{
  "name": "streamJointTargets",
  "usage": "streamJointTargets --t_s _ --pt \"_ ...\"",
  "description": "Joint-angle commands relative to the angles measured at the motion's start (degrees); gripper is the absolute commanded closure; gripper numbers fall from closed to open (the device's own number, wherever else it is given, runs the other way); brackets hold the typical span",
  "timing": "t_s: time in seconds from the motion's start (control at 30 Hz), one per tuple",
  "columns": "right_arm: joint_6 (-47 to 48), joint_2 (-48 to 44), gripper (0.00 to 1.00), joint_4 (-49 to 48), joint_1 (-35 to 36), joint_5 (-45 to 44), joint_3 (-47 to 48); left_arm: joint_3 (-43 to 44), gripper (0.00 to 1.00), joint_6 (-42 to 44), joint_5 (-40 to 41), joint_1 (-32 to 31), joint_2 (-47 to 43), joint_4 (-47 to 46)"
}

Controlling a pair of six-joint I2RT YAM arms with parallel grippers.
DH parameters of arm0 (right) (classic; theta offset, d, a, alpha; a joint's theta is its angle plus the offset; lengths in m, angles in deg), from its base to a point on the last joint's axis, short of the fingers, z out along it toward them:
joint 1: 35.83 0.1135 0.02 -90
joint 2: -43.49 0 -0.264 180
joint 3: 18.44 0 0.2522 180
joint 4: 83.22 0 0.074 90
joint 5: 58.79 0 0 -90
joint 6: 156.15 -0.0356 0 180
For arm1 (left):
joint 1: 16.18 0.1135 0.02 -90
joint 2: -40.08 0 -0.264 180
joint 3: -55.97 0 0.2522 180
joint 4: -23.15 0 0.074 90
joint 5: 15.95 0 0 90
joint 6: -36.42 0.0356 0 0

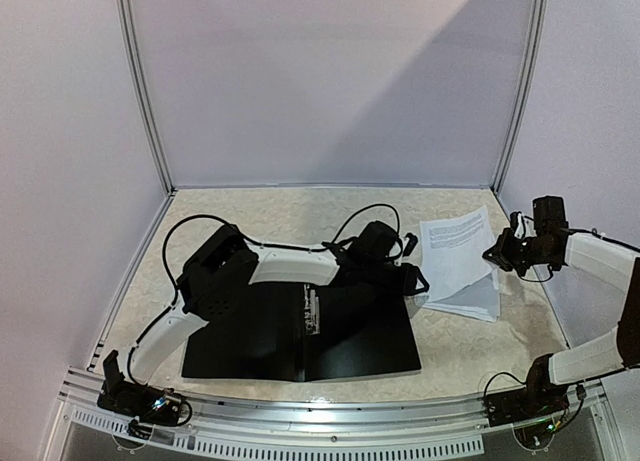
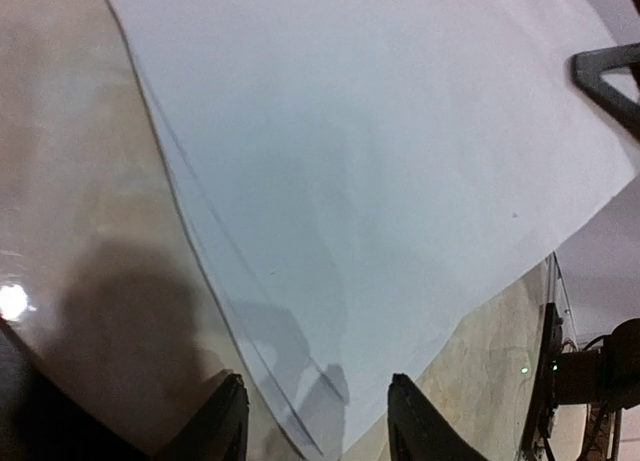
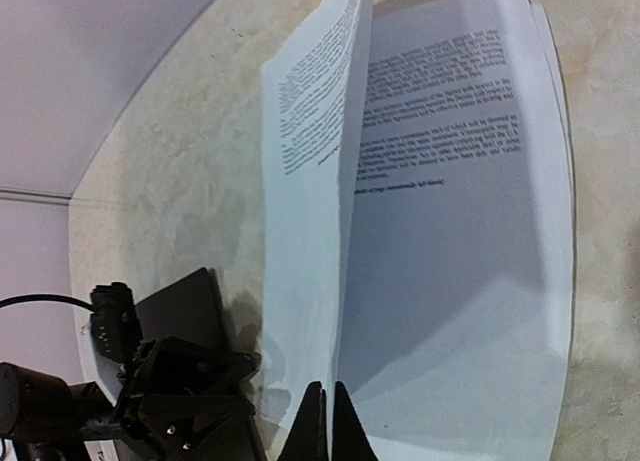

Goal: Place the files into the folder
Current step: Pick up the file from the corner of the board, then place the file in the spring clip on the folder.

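Observation:
The black folder (image 1: 270,336) lies flat at the table's front centre, with a metal clip (image 1: 310,311) near its middle. The files (image 1: 468,293) lie to its right. My right gripper (image 1: 497,253) is shut on the edge of the top sheet (image 3: 310,181) and holds it raised on edge above the other sheets (image 3: 470,281); its tips (image 3: 327,423) pinch the paper. My left arm reaches across the folder. My left gripper (image 2: 318,426) is open, low over the table, with the near corner of the files (image 2: 380,181) between its fingers (image 2: 225,421). It also shows in the right wrist view (image 3: 180,391).
White walls with metal posts close in the beige table (image 1: 300,216) at the back and sides. A metal rail (image 1: 330,411) runs along the front edge. The left arm's cable (image 1: 190,226) loops over the table behind the folder. The folder's corner (image 3: 185,301) lies beside the files.

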Motion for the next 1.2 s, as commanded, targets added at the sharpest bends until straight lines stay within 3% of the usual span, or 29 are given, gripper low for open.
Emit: streamJointTargets --t_s 0.0,0.1,0.27,0.83,0.97,1.17 --pt "-1.85 -3.47 1.00 -4.65 -0.04 4.13 3.78 4.88 0.48 3.42 4.83 2.84 -5.28 7.87" --pt "-3.03 -3.53 1.00 -5.78 0.28 6.90 5.89 6.52 0.42 2.78 4.85 4.68 -6.75 9.54" --pt "-4.43 -3.49 1.00 -8.01 3.53 9.40 9.38 5.83 0.42 3.77 5.82 7.03 -11.82 10.22" --pt "-11.93 -1.85 1.00 -14.22 18.47 17.18 27.76 -12.21 0.43 8.38 15.24 11.21 -33.50 16.68" --pt "-12.49 -0.57 1.00 -14.94 25.93 17.92 26.13 -16.86 0.43 10.69 19.19 11.69 -39.38 18.87" --pt "-14.87 -2.91 1.00 -23.68 37.56 19.48 13.13 -25.86 0.43 14.77 25.58 13.54 -46.82 23.76"
